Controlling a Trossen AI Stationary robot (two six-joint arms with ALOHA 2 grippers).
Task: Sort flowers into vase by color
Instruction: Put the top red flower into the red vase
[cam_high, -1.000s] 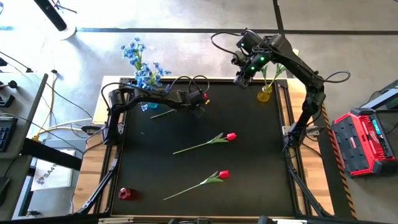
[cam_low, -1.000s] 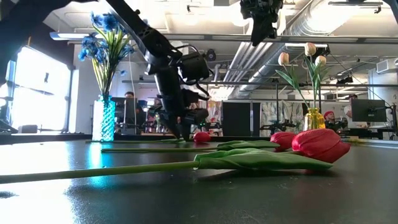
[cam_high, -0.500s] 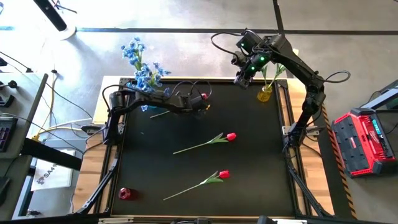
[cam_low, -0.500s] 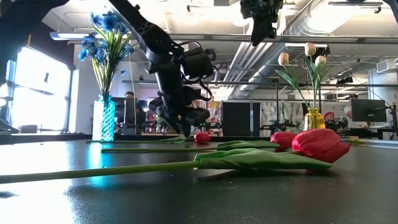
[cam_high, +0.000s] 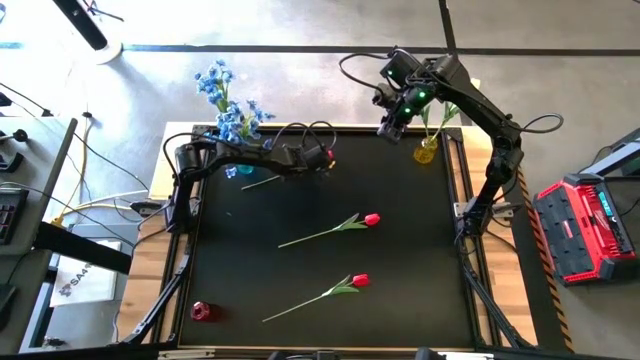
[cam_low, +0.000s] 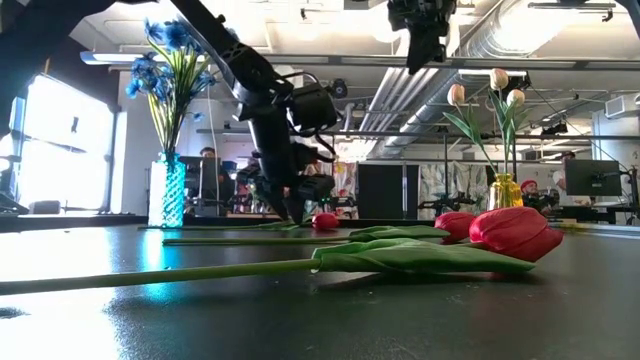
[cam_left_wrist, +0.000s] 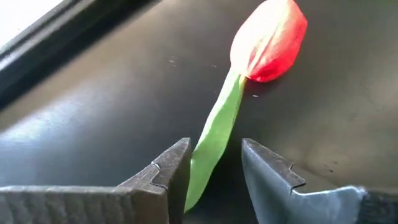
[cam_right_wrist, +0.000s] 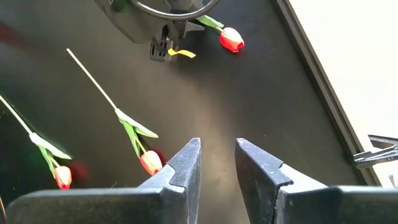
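Three red tulips lie on the black table: one by the far edge, its stem (cam_high: 262, 181) on the table and its head (cam_left_wrist: 270, 40) just past my left gripper, one mid-table (cam_high: 372, 219), one nearer (cam_high: 360, 281). My left gripper (cam_left_wrist: 214, 155) is open, low over the far tulip, a finger on each side of its green leaf. My right gripper (cam_right_wrist: 217, 158) is open and empty, raised high near the far right corner (cam_high: 388, 125). Blue sprays stand in a blue vase (cam_high: 235, 170), cream tulips in a yellow vase (cam_high: 425, 152). My left gripper stands astride the far tulip's leaf (cam_left_wrist: 211, 146), just behind the head, coming from above and slanting toward the table's right. The leaf runs close along one finger (cam_left_wrist: 180, 168); whether it touches I cannot tell. The tulip lies flat on the table.
A small red vase (cam_high: 200, 311) stands near the near left corner. The table's raised frame (cam_high: 300, 128) runs close behind the far tulip. Bare black table lies between the tulips and the right edge. People and desks show in the room beyond.
My left gripper rose a little and tipped toward the table's right, then came back down over the far tulip's leaf. The tulip stayed on the table.
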